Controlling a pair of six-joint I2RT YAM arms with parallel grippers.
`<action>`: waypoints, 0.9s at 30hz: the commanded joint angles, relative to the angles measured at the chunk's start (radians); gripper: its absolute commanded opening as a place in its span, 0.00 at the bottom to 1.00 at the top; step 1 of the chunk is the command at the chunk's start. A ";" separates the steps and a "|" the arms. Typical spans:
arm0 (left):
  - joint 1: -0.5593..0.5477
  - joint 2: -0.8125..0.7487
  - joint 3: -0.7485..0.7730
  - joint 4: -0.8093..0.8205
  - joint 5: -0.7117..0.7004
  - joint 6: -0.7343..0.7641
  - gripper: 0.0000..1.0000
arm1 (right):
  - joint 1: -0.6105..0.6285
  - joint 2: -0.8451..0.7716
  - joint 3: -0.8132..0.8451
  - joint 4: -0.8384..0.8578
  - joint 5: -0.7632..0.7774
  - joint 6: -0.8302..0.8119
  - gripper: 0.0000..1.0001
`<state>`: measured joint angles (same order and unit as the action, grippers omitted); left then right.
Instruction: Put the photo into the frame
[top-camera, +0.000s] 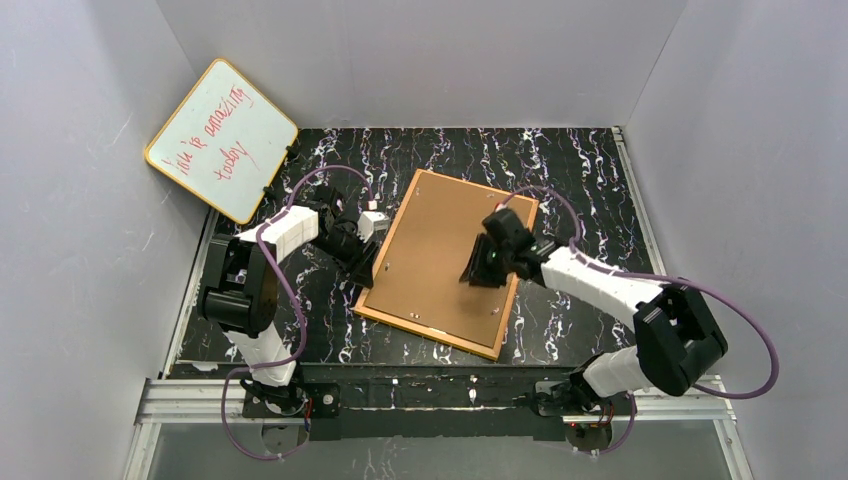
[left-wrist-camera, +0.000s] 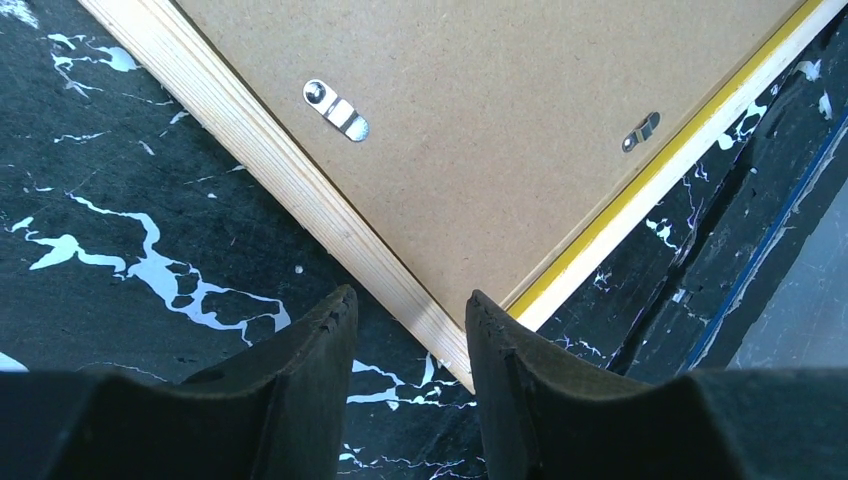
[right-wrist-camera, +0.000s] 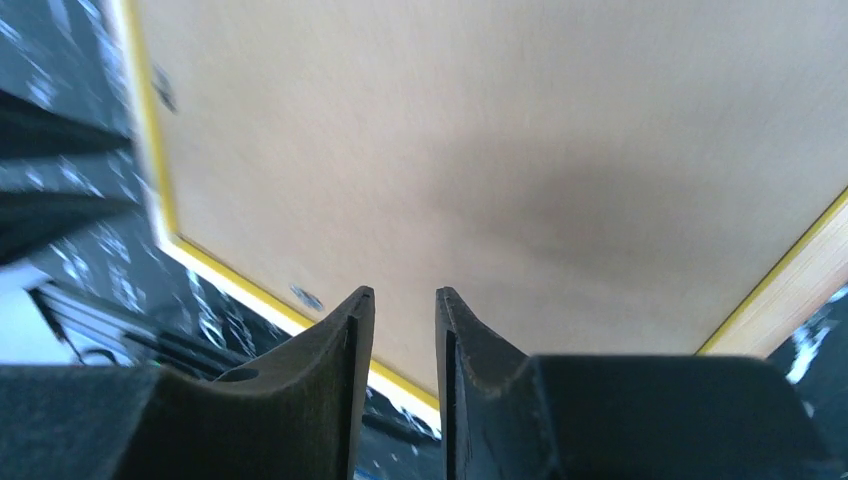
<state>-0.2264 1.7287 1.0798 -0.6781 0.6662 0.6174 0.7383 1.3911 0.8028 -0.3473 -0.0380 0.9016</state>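
The frame (top-camera: 430, 250) lies face down on the black marbled table, its orange-brown back up and a brown backing board filling it. The left wrist view shows one corner (left-wrist-camera: 440, 330), with a pale wood edge and a yellow rim. My left gripper (top-camera: 364, 268) is at the frame's left edge, open, with that corner lying between its fingertips (left-wrist-camera: 405, 315). My right gripper (top-camera: 483, 268) is over the right half of the board, its jaws a narrow gap apart and empty (right-wrist-camera: 400, 300). The photo is not in view.
A yellow-rimmed whiteboard (top-camera: 222, 140) with red handwriting leans in the far left corner. Several metal turn clips (left-wrist-camera: 336, 110) sit on the board's back. Grey walls close in three sides, and a metal rail (top-camera: 430, 395) runs along the near edge.
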 joint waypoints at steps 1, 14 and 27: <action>0.002 -0.004 0.039 -0.025 0.030 -0.014 0.42 | -0.087 0.036 0.158 0.021 -0.024 -0.102 0.38; 0.001 0.064 0.013 0.025 0.046 -0.056 0.41 | 0.019 0.437 0.374 0.254 -0.113 -0.033 0.35; 0.000 0.079 -0.051 0.135 -0.023 -0.108 0.42 | 0.090 0.648 0.492 0.339 -0.134 0.061 0.32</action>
<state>-0.2245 1.7969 1.0683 -0.5831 0.6811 0.5171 0.8150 1.9972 1.2705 -0.0456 -0.1654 0.9207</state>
